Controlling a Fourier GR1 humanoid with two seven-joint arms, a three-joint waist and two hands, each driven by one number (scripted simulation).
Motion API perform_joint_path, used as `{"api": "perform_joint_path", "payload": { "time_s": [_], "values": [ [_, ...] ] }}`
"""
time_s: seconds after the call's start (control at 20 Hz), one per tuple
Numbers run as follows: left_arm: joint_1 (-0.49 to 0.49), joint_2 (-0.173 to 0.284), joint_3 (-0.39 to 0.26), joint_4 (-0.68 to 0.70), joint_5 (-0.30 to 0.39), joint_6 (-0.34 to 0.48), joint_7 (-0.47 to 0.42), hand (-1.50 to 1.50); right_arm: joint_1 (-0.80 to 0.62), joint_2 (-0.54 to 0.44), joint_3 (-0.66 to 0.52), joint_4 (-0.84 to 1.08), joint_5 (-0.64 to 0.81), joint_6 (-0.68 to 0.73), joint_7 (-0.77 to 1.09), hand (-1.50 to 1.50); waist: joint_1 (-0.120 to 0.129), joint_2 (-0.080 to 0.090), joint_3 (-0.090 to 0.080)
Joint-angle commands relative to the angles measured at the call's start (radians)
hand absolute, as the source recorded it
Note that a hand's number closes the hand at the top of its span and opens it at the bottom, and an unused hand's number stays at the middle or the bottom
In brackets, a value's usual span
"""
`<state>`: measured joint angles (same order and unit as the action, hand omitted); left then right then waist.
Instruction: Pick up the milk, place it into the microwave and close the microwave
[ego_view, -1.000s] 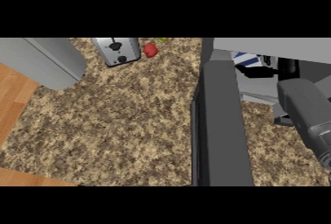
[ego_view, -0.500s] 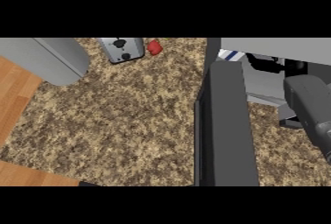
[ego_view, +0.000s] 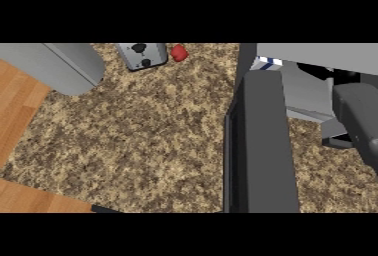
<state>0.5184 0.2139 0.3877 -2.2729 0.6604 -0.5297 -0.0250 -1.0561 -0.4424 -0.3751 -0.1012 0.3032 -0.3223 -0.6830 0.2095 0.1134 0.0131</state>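
The microwave stands at the right of the speckled bench, its dark door swung open and running down the view. The right forearm reaches into the cavity; the right hand shows only as dark shapes under the microwave's top, so I cannot tell whether it grips anything. The milk, a white carton with blue marks, sits inside by the door's hinge side. Top left: a toaster, a red item just beside it, and a grey rounded object. The left hand is out of view

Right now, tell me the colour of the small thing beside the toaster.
Red, seen in the head view.
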Motion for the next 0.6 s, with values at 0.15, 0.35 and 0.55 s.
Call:
{"api": "perform_joint_path", "payload": {
  "time_s": [0.15,0.35,0.55],
  "values": [
    [-0.019,0.021,0.007,0.016,-0.013,-0.007,0.005,-1.50,0.023,-0.053,0.067,0.021,0.083,-0.174,0.052,1.50,0.011,0.008,-0.011],
    [-0.037,0.023,0.006,0.037,-0.017,0.006,0.012,-1.50,-0.048,0.081,-0.040,-0.012,-0.043,0.073,-0.037,-1.50,0.008,-0.009,0.001],
    [-0.049,0.021,-0.006,0.037,-0.031,0.000,0.009,-1.50,-0.085,0.105,0.039,0.035,0.037,0.076,0.051,-1.50,0.027,-0.015,-0.008]
  ]
}}
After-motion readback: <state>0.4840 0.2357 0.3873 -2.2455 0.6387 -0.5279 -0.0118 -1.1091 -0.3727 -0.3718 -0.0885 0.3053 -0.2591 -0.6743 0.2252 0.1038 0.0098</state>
